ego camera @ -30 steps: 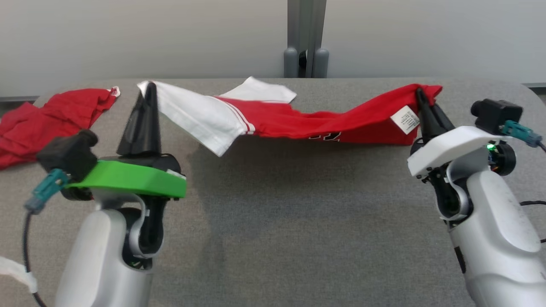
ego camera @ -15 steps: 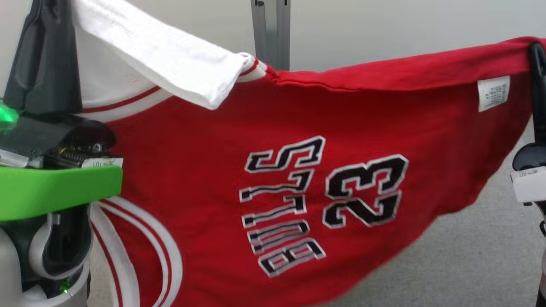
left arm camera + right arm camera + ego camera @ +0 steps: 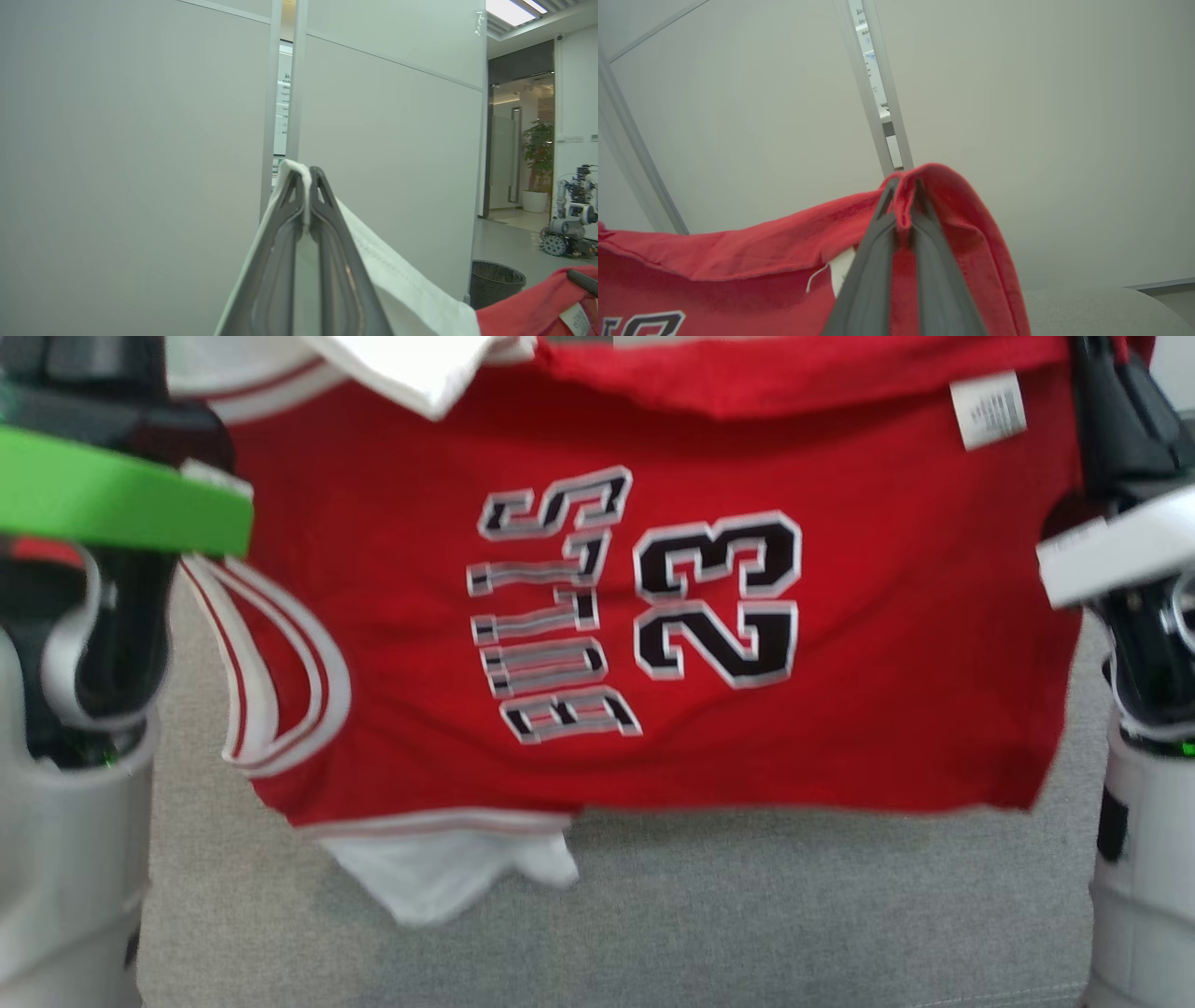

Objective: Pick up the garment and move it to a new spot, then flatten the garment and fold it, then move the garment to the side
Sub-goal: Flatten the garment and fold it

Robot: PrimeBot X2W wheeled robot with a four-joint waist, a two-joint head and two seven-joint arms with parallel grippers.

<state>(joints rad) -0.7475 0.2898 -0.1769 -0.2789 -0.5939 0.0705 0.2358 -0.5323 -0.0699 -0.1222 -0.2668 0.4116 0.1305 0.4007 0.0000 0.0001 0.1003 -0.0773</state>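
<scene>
The jersey [image 3: 653, 616] hangs as a spread red panel between the two grippers, its lettering and the number 23 turned sideways, with a white sleeve [image 3: 448, 877] dangling below the lower hem. One second ago it sagged low over the table [image 3: 794, 915] as a narrow strip; it is now raised and opened out, and sits higher in the head view than half a second ago. The left gripper [image 3: 306, 186] is fully closed on the white edge at the upper left corner. The right gripper [image 3: 903, 196] is closed on the red hem at the upper right corner, near the label [image 3: 988, 409]. Whether the sleeve touches the table cannot be determined.
</scene>
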